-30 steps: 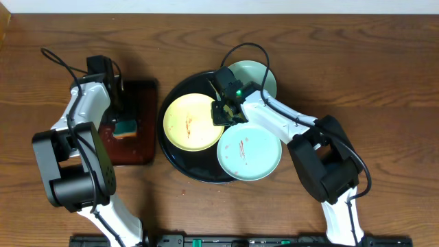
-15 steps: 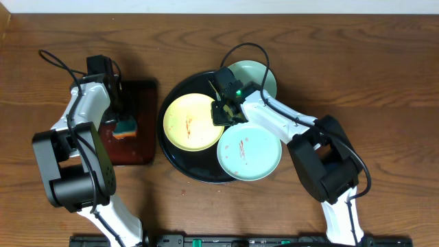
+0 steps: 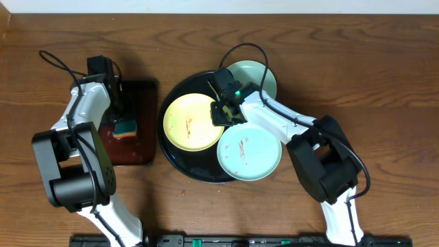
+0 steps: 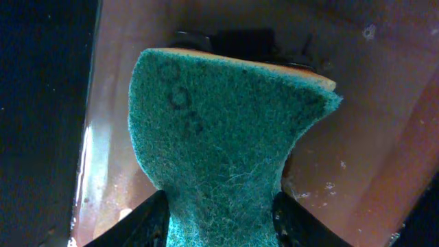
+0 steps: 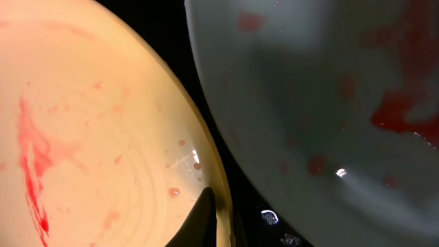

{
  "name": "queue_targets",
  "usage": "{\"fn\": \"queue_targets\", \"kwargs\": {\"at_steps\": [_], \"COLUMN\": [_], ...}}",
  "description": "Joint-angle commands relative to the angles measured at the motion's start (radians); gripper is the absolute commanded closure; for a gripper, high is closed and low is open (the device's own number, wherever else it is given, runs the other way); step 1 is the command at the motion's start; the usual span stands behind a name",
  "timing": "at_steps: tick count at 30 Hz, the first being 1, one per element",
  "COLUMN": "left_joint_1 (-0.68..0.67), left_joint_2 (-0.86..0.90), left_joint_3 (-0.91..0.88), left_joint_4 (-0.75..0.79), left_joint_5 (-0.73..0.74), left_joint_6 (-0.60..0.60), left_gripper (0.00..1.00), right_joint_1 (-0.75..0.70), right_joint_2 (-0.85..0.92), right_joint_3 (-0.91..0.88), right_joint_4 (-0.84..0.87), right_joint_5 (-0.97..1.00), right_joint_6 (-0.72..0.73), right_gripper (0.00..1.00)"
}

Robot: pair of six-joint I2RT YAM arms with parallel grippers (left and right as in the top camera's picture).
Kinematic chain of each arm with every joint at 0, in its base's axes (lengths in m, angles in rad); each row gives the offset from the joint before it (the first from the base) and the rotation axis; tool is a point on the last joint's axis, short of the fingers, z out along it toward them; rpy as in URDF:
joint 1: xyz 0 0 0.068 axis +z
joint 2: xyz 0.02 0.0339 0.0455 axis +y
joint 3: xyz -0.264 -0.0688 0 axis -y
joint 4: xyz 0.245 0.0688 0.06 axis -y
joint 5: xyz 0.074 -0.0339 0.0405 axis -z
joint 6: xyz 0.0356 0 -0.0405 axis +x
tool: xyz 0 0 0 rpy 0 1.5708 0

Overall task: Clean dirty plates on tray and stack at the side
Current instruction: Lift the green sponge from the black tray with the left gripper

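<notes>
Left wrist view crops the left hand [image 4: 219, 226] gripping the sponge [image 4: 226, 130].

A dark brown wooden counter [image 3: 384, 75] fills nearly the whole overhead view, its grain running left to right in long streaks. Along the far edge a narrow pale strip [image 3: 219, 5] shows beyond the wood; whether it is wall or floor cannot be told. At the far left corner sits a sliver of lighter wood [image 3: 3, 31]. The light is soft and even, leaving only faint shadows.
</notes>
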Motion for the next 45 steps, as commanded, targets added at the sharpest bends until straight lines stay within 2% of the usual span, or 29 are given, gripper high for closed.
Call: {"fn": "queue_targets", "kwargs": {"at_steps": [1, 3, 7, 17, 20, 27, 34, 37, 40, 45], "left_joint_1": [0.004, 0.004, 0.004, 0.004, 0.004, 0.004, 0.004, 0.002, 0.000, -0.047], "left_joint_2": [0.023, 0.031, 0.032, 0.052, 0.074, 0.094, -0.040, -0.141, -0.209, -0.237], "left_joint_3": [-0.015, -0.015, -0.015, -0.016, -0.016, -0.009, 0.082, 0.106, 0.106, 0.101], "left_joint_4": [0.001, 0.001, 0.005, 0.023, 0.023, 0.016, -0.102, -0.159, -0.211, -0.274], "left_joint_5": [-0.013, -0.013, -0.013, -0.012, -0.012, -0.013, 0.003, 0.047, 0.157, 0.272], "left_joint_6": [0.001, 0.001, 0.001, 0.001, 0.001, 0.000, 0.001, 0.001, 0.000, -0.034], "left_gripper": [0.50, 0.50, 0.59, 0.59, 0.91, 0.93, 0.93, 0.93, 0.93, 0.93], "right_joint_1": [0.020, 0.020, 0.020, 0.020, 0.020, 0.020, 0.020, 0.020, 0.018, 0.014], "right_joint_2": [0.050, 0.050, 0.050, 0.050, 0.050, 0.050, 0.050, 0.050, 0.050, 0.050], "right_joint_3": [-0.002, -0.002, -0.002, -0.002, -0.002, -0.002, -0.002, -0.002, -0.002, -0.002], "right_joint_4": [-0.005, -0.005, -0.005, -0.005, -0.004, -0.004, -0.004, -0.005, -0.006, -0.006], "right_joint_5": [0.013, 0.013, 0.013, 0.013, 0.013, 0.013, 0.013, 0.007, -0.012, -0.048], "right_joint_6": [-0.017, -0.017, -0.017, -0.017, -0.017, -0.017, -0.017, -0.017, -0.017, -0.016], "right_gripper": [0.92, 0.92, 0.92, 0.92, 0.92, 0.92, 0.92, 0.93, 0.94, 0.96]}}
